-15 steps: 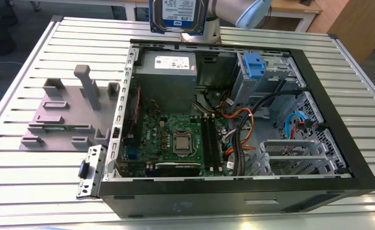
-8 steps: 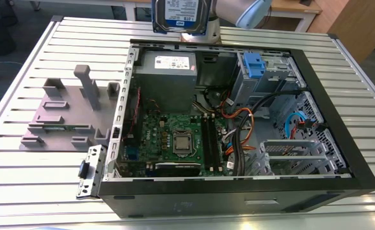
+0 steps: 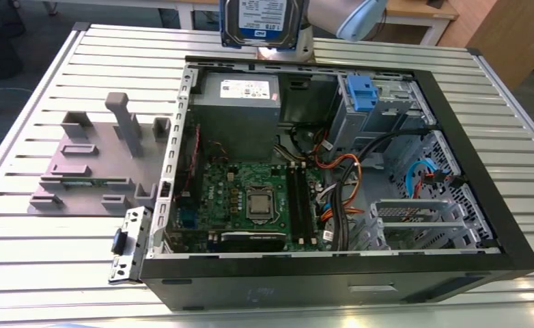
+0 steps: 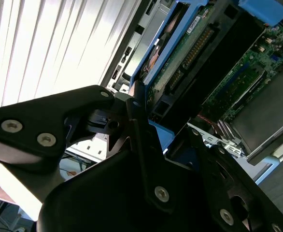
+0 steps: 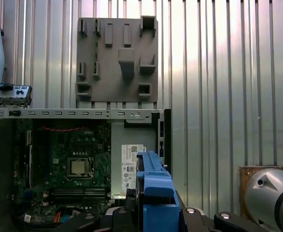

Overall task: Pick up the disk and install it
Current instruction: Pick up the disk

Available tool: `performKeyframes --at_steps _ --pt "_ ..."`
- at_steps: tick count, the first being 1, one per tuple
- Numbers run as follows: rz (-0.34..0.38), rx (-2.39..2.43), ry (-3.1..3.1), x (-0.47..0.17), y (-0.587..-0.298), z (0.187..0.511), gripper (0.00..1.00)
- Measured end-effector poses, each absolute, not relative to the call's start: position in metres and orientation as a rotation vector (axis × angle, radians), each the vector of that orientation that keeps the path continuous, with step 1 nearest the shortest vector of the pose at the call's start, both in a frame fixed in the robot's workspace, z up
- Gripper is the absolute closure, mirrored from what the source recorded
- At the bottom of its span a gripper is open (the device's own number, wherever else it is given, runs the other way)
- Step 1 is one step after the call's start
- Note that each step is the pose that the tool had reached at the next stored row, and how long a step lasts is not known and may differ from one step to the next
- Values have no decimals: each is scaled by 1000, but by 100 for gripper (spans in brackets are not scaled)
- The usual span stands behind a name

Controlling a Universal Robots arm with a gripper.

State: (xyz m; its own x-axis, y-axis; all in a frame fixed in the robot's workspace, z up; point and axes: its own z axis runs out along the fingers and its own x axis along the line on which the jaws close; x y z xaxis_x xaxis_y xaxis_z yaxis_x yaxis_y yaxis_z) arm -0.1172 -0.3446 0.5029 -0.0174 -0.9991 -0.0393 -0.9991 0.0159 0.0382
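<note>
Ribbed metal slats make up the table (image 3: pixel 39 273) in the exterior view, and on it you have an open computer case (image 3: pixel 513 249) lying on its side, with a grey fixture plate (image 3: pixel 85 171) of mostly empty holders just beside it on the exterior view's left. Look to the far edge of the case: the disk (image 3: pixel 259 24) hangs there in the air, label facing the camera, clear of the table and above the grey power supply (image 3: pixel 237 102), with the arm (image 3: pixel 354 17) right behind it. Inside the case you can see the motherboard (image 3: pixel 248 198) and, in the drive bay, a small blue latch piece (image 3: pixel 362 92); no labelled drive sits in that bay. In the second wrist view, the gripper (image 4: pixel 148 123) is clamped on the disk (image 4: pixel 190 53), its black fingers (image 4: pixel 136 121) pressed against the blue bracket, and the drive's circuit-board side is turned toward the lens. In the first wrist view you are looking straight down: the bracket's blue edge (image 5: pixel 156 193) stands over the case wall beside the power supply's white sticker (image 5: pixel 131 162), with the motherboard (image 5: pixel 69 164) and the fixture plate (image 5: pixel 117 60) beyond it. By my reading, your pick-up is done and the grasp looks firm; the install has not begun, since the disk is well above the case and apart from the bay.
</note>
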Motion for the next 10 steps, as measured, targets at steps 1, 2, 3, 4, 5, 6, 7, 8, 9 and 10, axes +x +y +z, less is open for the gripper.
performKeyframes --at_steps 1,2,3,4,5,6,7,8,9,10 --pt "86 -2201 2238 -117 -345 503 63" --pt "86 -2201 2238 -116 -345 503 63" --pt "86 -2201 2238 -115 -345 503 63" --pt "86 -2201 2238 -115 -345 503 63" --pt "86 -2201 2238 -114 -345 503 63" --pt "86 -2201 2238 -114 -345 503 63" --pt "86 -2201 2238 -113 -345 503 63" --pt "86 -2201 2238 -112 -345 503 63" --pt "86 -2201 2238 -112 -345 503 63" --pt "86 -2201 2238 -111 -345 503 63"
